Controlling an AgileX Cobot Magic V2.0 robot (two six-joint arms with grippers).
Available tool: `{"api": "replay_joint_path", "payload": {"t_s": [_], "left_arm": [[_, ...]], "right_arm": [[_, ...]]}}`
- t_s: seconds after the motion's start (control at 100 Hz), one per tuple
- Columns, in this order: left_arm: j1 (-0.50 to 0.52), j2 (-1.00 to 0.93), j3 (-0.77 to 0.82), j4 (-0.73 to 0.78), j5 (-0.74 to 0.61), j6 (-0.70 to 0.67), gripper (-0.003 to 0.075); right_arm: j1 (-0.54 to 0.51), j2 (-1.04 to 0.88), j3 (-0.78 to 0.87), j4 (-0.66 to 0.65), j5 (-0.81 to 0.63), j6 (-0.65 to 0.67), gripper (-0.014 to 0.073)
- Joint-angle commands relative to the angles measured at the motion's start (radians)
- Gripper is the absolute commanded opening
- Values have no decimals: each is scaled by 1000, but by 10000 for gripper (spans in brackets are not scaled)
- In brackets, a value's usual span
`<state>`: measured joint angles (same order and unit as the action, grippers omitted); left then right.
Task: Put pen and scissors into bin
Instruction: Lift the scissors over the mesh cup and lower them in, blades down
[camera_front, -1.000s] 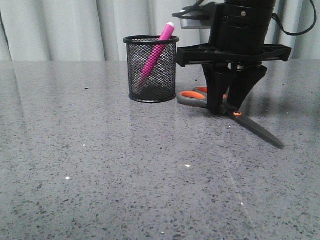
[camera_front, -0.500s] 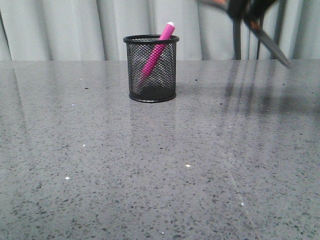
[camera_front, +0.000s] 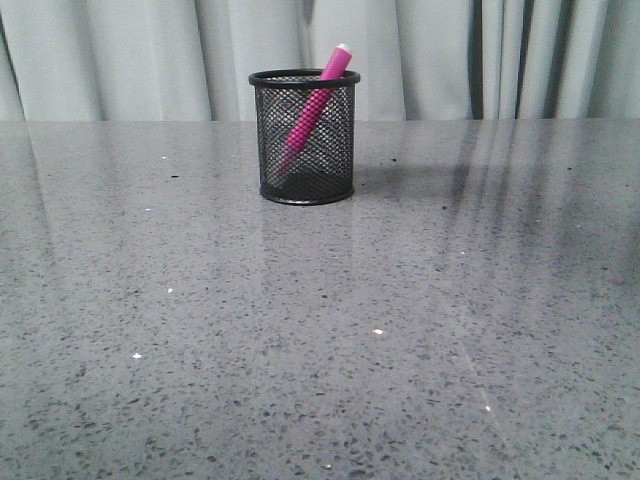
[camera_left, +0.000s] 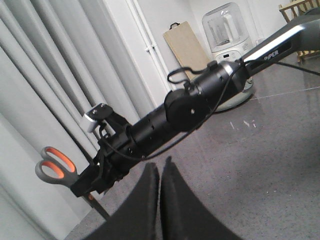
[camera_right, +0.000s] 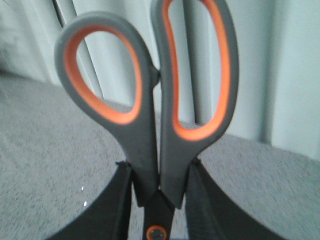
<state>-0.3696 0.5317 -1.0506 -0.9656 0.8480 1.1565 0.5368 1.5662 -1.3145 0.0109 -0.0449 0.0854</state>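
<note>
While scissors hang clamped: aim them over bin's mouth.
Right gripper: clamped on scissors nr pivot, off table.
Left gripper: fingers together, empty.
Bin: table's 12 o'clock, pen inside, leaning 1 o'clock.
Tip: go blades-down, miss pen.
Writing: "PER" on arm.

Scissors blades are cut off below the pivot, between the claw's fingers

Scissors lifted off table, clamped in right gripper, all but a blade tip gone from front view.
</note>
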Motion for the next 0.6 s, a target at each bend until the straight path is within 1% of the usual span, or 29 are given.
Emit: {"api": "replay_joint_path", "payload": {"t_s": [0.0,0.02,0.05,0.09,0.1,0.14,0.19,0.25,0.37,0.51,0.59], "left_arm": [[-8,7,-21,-41,-46,-10,-22],[-8,7,-21,-41,-44,-10,-22],[-8,7,-21,-41,-39,-10,-22],[-8,7,-21,-41,-34,-10,-22],[-8,7,-21,-41,-31,-10,-22],[-8,7,-21,-41,-26,-10,-22],[-8,7,-21,-41,-25,-10,-22],[-8,7,-21,-41,-23,-10,-22],[-8,7,-21,-41,-18,-10,-22],[-8,7,-19,-33,-18,-10,-22],[-8,7,-2,-33,-20,-10,-22]], "right_arm": [[-5,3,42,-28,-315,-2,-68],[-7,13,58,-28,-372,-2,-68],[-10,28,78,-28,-412,-2,-68],[-17,51,103,-28,-499,-2,-68],[-19,54,109,-28,-499,-2,-68],[-24,78,124,-28,-574,-2,-68],[-30,103,135,-28,-615,-2,-68],[-34,131,135,-28,-617,-8,-68],[-34,161,135,-30,-617,-72,-68],[-34,183,135,-30,-617,-72,-68],[-34,191,135,-30,-593,-72,-68]]}}
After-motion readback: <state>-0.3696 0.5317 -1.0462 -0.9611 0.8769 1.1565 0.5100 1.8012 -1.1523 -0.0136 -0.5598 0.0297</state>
